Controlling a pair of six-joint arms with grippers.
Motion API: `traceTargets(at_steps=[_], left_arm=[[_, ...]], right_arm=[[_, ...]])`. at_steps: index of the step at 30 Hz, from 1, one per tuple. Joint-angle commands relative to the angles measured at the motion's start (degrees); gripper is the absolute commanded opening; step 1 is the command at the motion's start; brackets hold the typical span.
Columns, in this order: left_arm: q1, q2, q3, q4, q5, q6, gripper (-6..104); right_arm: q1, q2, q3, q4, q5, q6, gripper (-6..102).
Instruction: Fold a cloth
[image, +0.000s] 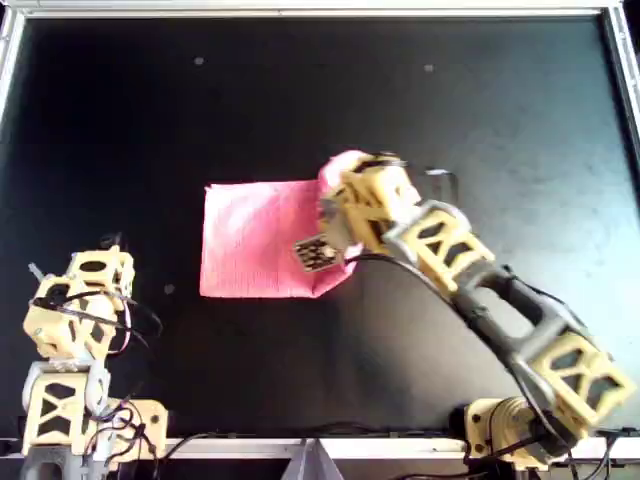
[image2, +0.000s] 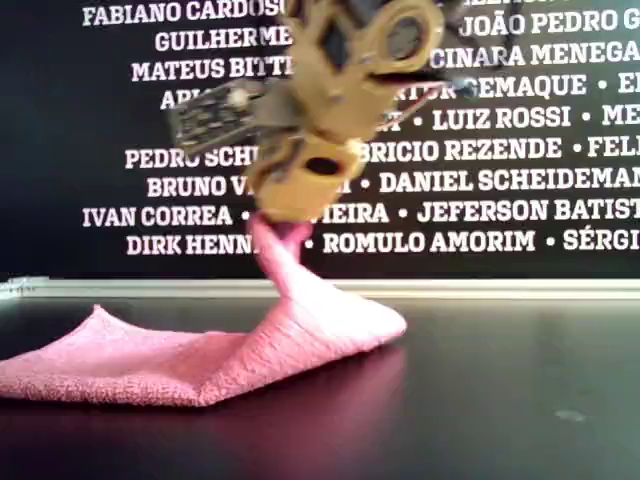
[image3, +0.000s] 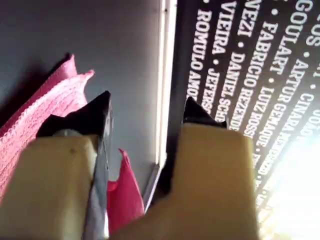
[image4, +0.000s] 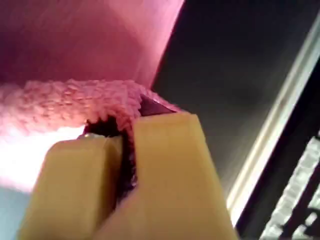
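Observation:
The pink cloth (image: 255, 240) lies on the black table, mostly flat, with its edge on the overhead view's right lifted. My second gripper (image: 346, 182) is shut on that raised edge and holds it above the table; the exterior view shows the cloth (image2: 200, 360) rising in a peak into the gripper (image2: 285, 218). In the second wrist view the jaws (image4: 127, 125) pinch the fuzzy pink cloth edge (image4: 75, 100). My first gripper (image: 95, 268) is parked at the overhead view's lower left, away from the cloth. In the first wrist view it (image3: 147, 107) is open and empty, with the cloth (image3: 45, 105) beyond it.
The black table (image: 450, 120) has a metal rim (image: 300, 10) around it. A dark wall with white printed names (image2: 480, 150) stands behind the table's far edge. The second arm (image: 500, 300) reaches in from the overhead view's lower right.

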Motion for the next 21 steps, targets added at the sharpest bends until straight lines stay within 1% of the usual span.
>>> traceTargets(at_steps=[1, 6, 10, 15, 20, 21], left_arm=[[1.6, 0.1, -0.7, 0.1, -0.3, 0.1, 51], [1.7, 0.1, -0.7, 0.1, -0.3, 0.1, 51], [1.7, 0.1, -0.7, 0.1, -0.3, 0.1, 51], [1.7, 0.1, -0.7, 0.1, -0.3, 0.1, 51], [1.7, 0.1, -0.7, 0.1, -0.3, 0.1, 51], [1.7, 0.1, -0.7, 0.1, -0.3, 0.1, 51]], right_arm=[[3.3, -3.8, -15.3, 1.0, 0.3, 0.35, -1], [8.7, -12.7, -29.9, 1.0, 0.3, 0.35, -1], [13.8, -18.3, -37.7, 1.0, 0.3, 0.35, -1], [18.7, -25.1, -39.5, 1.0, 0.3, 0.35, -1], [20.6, -30.8, -39.8, 1.0, 0.3, 0.35, -1], [20.6, -31.5, -39.8, 1.0, -0.1, 0.35, -1]])
